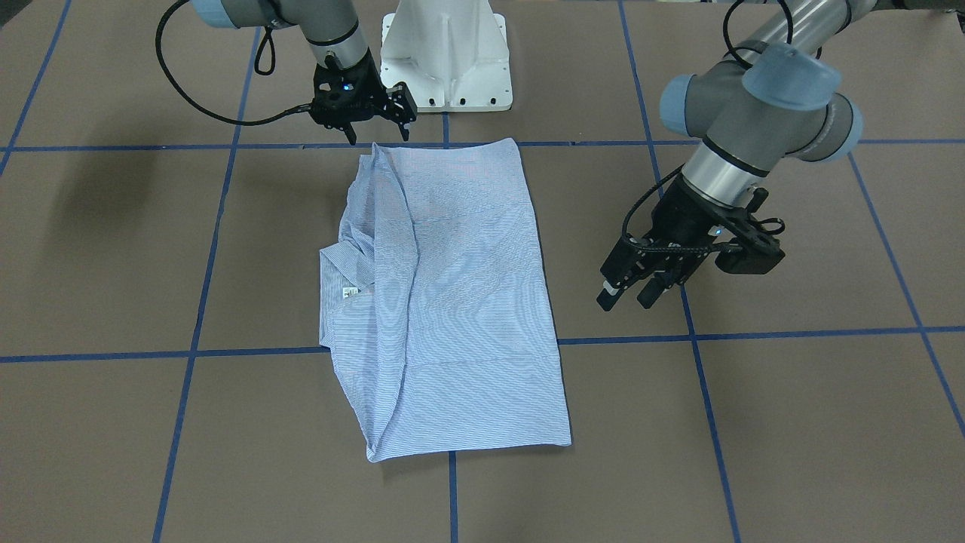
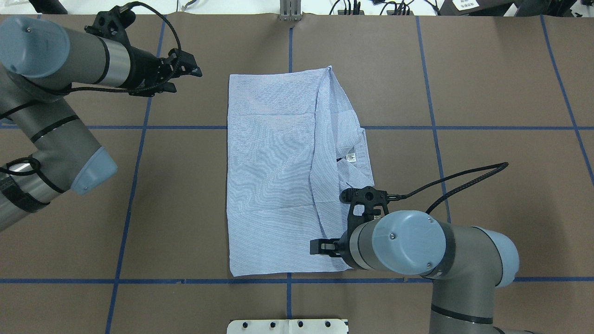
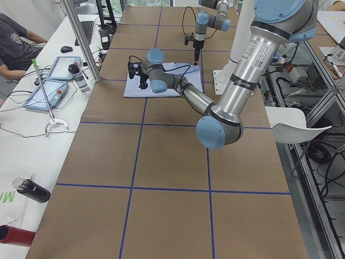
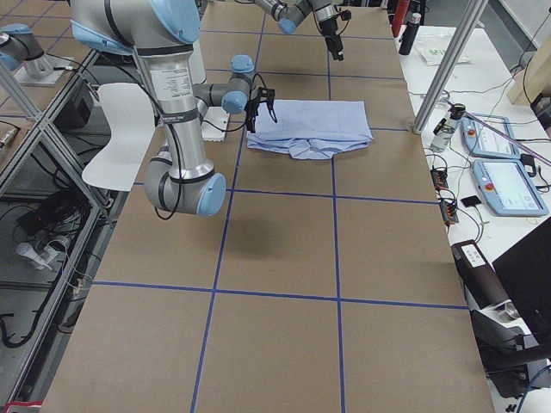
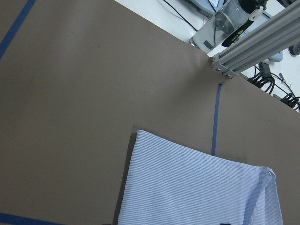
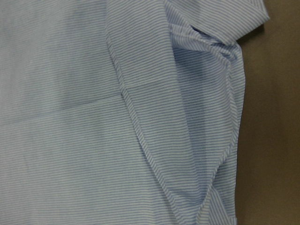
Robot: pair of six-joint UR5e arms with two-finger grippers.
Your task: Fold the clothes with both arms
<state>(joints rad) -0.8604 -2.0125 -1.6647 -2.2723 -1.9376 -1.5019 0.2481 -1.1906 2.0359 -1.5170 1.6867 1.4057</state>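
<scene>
Blue tape lines (image 1: 196,302) grid the brown table (image 1: 98,249). A white pedestal (image 1: 445,56) stands at its near edge; a white bench (image 3: 16,145) beyond the far edge holds, seemingly, a tablet (image 3: 47,93).

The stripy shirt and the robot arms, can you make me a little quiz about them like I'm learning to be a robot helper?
1. True or false: the left gripper and the right gripper are both open, and neither one holds the shirt.
2. Pick one: next to the collar you can see a small white: A) neck label, B) sock, C) zip.
3. Fill the gap: the tape lines on the brown table are ___.

Key: 1 true; 2 A; 3 blue.
</scene>
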